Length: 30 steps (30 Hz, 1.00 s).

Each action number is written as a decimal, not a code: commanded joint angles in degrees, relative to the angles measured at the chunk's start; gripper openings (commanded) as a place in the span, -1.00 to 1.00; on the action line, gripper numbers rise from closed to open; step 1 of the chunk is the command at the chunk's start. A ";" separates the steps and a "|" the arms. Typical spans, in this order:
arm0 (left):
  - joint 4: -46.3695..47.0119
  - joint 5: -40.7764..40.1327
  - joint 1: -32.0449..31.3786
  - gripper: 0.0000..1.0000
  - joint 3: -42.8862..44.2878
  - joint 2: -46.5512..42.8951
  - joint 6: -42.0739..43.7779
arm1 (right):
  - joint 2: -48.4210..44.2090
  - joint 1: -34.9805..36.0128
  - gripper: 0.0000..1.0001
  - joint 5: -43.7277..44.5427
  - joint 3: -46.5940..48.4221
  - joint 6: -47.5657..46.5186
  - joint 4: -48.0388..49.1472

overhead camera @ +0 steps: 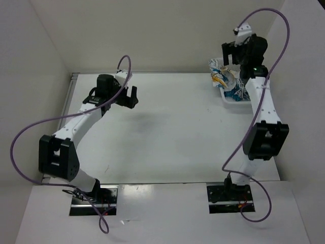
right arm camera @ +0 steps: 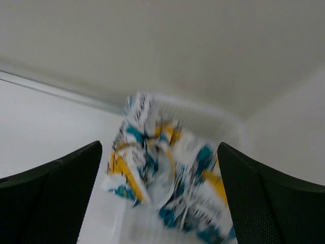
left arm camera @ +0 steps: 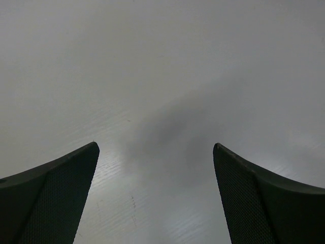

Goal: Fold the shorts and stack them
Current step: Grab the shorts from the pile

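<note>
The shorts (overhead camera: 228,81) lie crumpled in a heap inside the white mesh basket (overhead camera: 234,100). Their white fabric, printed with teal, orange-yellow and black, rises above the basket's rim. None of it lies flat or folded.

The right gripper (overhead camera: 229,55) hangs over the basket with its two fingers spread wide and nothing between them. In the right wrist view the heap of shorts (right arm camera: 163,170) shows in the gap between the dark fingers (right arm camera: 56,198). That picture is blurred, so the basket's wall (right arm camera: 200,118) reads only as a pale grid behind the cloth. The fingers appear to stand clear of the fabric.

The left gripper (overhead camera: 131,97) is well apart from the basket, far off to its left, above the bare white tabletop (overhead camera: 172,134). It too is spread wide and grasps nothing. Its wrist view shows only tabletop (left arm camera: 152,76) and a soft shadow between the two fingers (left arm camera: 264,203).
</note>
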 commanded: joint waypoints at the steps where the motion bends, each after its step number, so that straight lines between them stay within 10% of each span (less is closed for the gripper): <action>1: -16.61 -0.87 0.23 0.99 10.12 6.93 0.21 | 8.79 -6.83 0.98 4.24 1.55 25.84 -12.11; 14: -21.82 13.46 2.17 0.99 12.16 15.99 0.21 | 28.40 -11.05 0.98 -6.35 6.49 26.12 -10.79; 17: -21.82 13.46 2.17 0.99 13.30 17.40 0.21 | 30.16 -11.05 0.53 -7.62 6.48 27.35 -10.09; 19: -21.82 13.99 2.17 0.99 14.01 18.02 0.21 | 30.70 -11.05 -0.40 -8.67 7.71 27.35 -8.34; 22: -21.82 13.99 2.17 0.99 14.54 18.02 0.21 | 29.30 -11.05 -1.00 -2.54 10.69 29.80 -7.11; 30: -20.77 12.15 2.17 0.99 16.37 12.05 0.21 | 12.88 -7.55 -1.00 3.01 14.92 23.15 -4.65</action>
